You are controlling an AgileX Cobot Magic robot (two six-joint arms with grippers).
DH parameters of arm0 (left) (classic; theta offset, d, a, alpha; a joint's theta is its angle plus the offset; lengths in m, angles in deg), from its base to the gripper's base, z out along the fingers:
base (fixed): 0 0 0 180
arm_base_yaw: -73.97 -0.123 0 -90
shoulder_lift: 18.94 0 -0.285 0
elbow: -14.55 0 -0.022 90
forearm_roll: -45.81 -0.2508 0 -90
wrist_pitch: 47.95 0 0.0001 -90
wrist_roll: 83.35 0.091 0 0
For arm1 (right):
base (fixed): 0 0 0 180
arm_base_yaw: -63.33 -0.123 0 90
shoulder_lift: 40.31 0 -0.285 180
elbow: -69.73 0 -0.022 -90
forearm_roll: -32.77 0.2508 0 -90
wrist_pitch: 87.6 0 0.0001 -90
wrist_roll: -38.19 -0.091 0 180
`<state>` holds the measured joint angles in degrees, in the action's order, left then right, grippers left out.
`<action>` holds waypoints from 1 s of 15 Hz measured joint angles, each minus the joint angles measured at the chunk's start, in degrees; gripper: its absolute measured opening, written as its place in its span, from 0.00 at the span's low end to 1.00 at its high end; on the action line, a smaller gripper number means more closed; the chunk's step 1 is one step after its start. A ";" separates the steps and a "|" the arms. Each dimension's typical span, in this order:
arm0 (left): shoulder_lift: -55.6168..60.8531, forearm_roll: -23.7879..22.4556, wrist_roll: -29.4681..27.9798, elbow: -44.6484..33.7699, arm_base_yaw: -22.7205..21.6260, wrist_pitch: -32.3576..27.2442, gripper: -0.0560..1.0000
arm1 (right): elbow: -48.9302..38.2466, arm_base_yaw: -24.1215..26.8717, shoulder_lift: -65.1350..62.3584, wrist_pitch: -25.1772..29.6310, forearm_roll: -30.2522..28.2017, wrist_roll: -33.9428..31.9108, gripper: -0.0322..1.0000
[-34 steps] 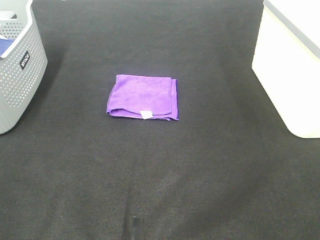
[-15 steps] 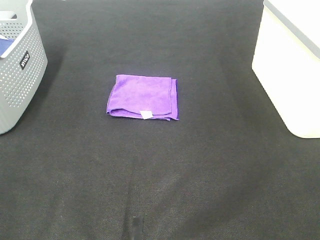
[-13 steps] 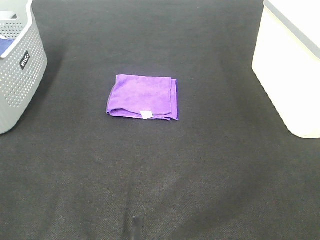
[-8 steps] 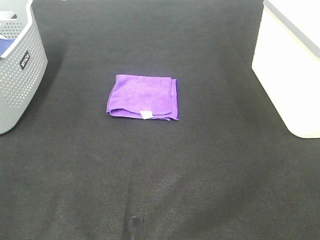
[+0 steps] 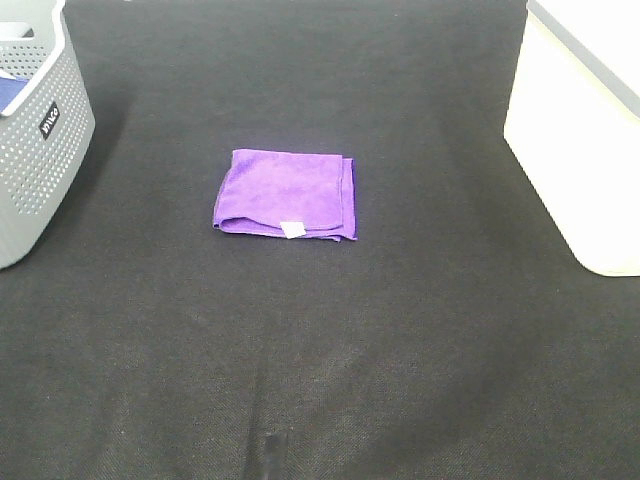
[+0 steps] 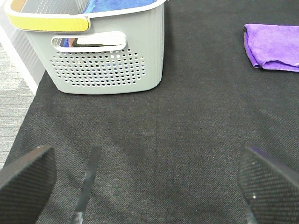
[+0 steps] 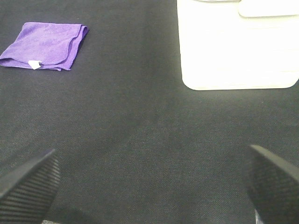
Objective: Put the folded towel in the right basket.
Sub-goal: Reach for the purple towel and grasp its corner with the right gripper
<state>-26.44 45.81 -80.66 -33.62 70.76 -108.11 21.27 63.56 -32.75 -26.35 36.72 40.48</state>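
Observation:
A folded purple towel (image 5: 285, 192) with a small white tag lies flat on the black mat, left of centre. It also shows in the left wrist view (image 6: 274, 45) and the right wrist view (image 7: 46, 44). The right basket (image 5: 580, 120) is white and stands at the right edge; it also shows in the right wrist view (image 7: 238, 44). My left gripper (image 6: 145, 186) is open and empty, well short of the towel. My right gripper (image 7: 152, 186) is open and empty, with the towel and the white basket both ahead of it. Neither arm shows in the high view.
A grey perforated basket (image 5: 35, 140) stands at the left edge, with blue cloth inside it in the left wrist view (image 6: 110, 42). The black mat (image 5: 320, 350) covers the whole work surface. A pale floor strip (image 6: 14, 93) lies beyond the mat's edge.

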 joint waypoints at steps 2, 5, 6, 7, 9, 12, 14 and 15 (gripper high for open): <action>0.00 0.00 0.00 0.00 0.00 0.00 0.99 | 0.00 0.00 0.00 0.00 0.00 0.00 0.97; 0.00 0.00 0.00 0.00 0.00 0.00 0.99 | 0.00 0.00 0.00 0.00 0.00 0.00 0.97; 0.00 0.00 0.00 0.00 0.00 0.00 0.99 | 0.00 0.00 0.00 0.00 0.00 0.00 0.97; 0.00 0.00 0.00 0.00 0.00 0.00 0.99 | 0.00 0.00 0.00 0.00 0.00 0.00 0.97; 0.00 0.00 0.00 0.00 0.00 0.00 0.99 | 0.00 0.00 0.00 0.00 0.00 0.00 0.97; 0.00 0.00 0.00 0.00 0.00 0.00 0.99 | 0.00 0.00 0.00 0.00 0.00 0.00 0.97; 0.00 0.00 0.00 0.00 0.00 0.00 0.99 | 0.00 0.00 0.00 0.00 0.00 0.00 0.97; 0.00 0.00 0.00 0.00 0.00 0.00 0.99 | 0.00 0.00 0.40 0.00 0.00 0.00 0.97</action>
<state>-26.44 45.81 -80.66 -33.62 70.76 -108.11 21.27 63.56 -32.35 -26.35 36.72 40.48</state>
